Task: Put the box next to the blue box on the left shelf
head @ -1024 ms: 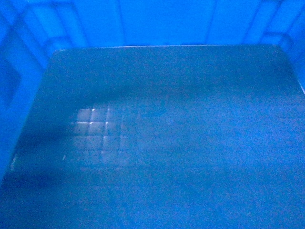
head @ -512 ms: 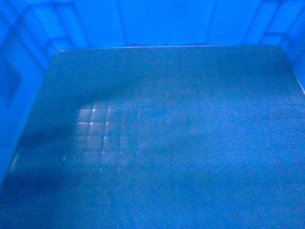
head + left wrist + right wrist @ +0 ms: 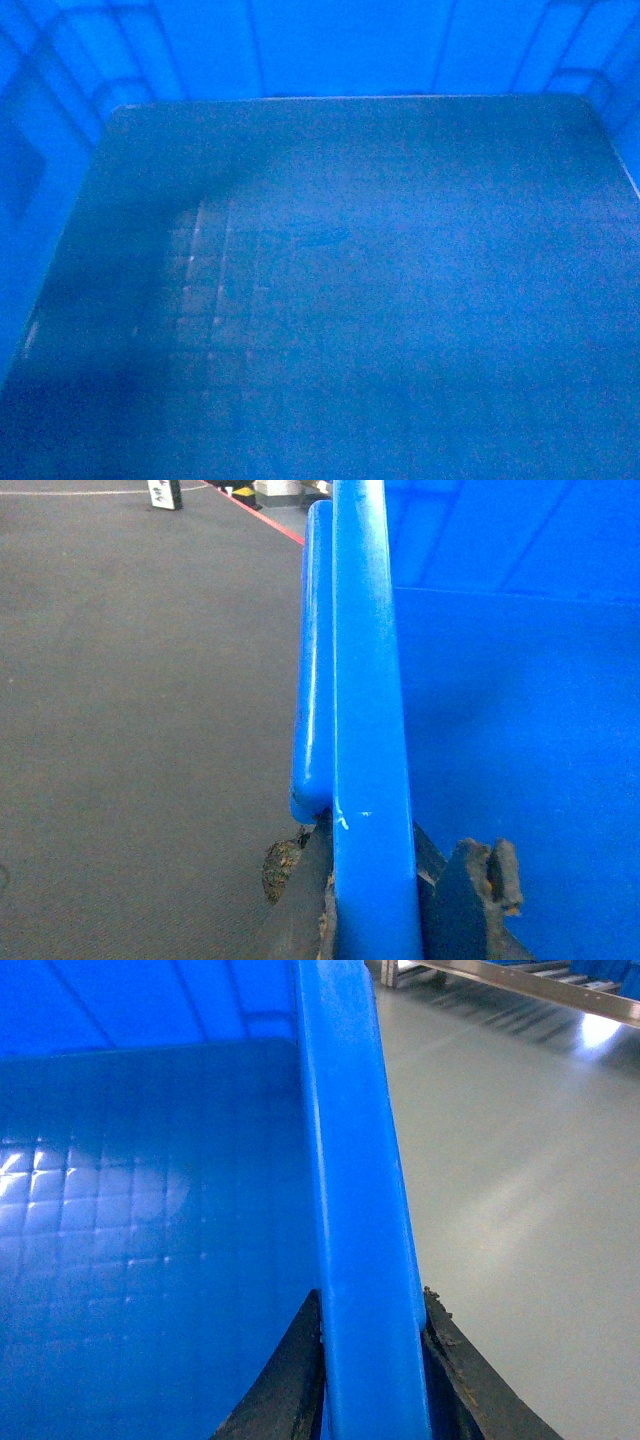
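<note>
The bright-blue box (image 3: 350, 280) fills the head view; I look down onto its grid-embossed floor and inner walls. In the left wrist view my left gripper (image 3: 372, 880) is shut on the box's thick left rim (image 3: 365, 680), one worn dark finger (image 3: 300, 880) outside and the other inside. In the right wrist view my right gripper (image 3: 370, 1330) is shut on the right rim (image 3: 345, 1140), with a finger (image 3: 290, 1370) on each side. The box hangs above the floor. The left shelf and the other blue box are out of view.
Dark grey floor (image 3: 140, 730) lies left of the box, with a red line (image 3: 270, 520) and a small white sign (image 3: 165, 492) far off. Pale glossy floor (image 3: 520, 1210) lies to the right, with a grey metal rack rail (image 3: 520, 980) at the far end.
The bright reflection on the box floor has faded and spread. The box itself keeps nearly the same place in the head view.
</note>
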`<state>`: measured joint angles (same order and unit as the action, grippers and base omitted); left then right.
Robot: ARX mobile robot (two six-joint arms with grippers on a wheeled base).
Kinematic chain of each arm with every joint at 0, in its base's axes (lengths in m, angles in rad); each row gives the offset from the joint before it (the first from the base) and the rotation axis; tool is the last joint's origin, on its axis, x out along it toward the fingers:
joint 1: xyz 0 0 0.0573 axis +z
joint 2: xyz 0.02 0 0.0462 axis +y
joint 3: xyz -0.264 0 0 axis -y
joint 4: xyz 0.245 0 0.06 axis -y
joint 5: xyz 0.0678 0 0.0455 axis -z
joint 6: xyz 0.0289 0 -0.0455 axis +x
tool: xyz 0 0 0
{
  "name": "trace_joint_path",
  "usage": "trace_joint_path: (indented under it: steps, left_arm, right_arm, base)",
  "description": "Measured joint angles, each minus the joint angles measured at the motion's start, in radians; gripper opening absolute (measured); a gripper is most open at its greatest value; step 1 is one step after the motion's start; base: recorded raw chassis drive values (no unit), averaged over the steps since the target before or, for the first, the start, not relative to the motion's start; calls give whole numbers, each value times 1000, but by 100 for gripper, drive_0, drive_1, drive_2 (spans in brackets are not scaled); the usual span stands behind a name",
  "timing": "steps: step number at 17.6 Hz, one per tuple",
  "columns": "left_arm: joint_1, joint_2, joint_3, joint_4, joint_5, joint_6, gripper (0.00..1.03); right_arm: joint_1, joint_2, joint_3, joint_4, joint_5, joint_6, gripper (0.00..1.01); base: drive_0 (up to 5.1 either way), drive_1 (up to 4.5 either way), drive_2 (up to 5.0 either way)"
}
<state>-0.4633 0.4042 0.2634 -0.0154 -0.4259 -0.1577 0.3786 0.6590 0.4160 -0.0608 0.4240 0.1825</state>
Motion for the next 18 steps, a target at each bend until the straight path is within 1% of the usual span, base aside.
trace_joint_path:
  steps: [18]
  left_arm:
    - [0,0,0,0,2,1,9]
  right_arm:
    - [0,0,0,0,2,0,18]
  base:
    - [-144,-144,-144]
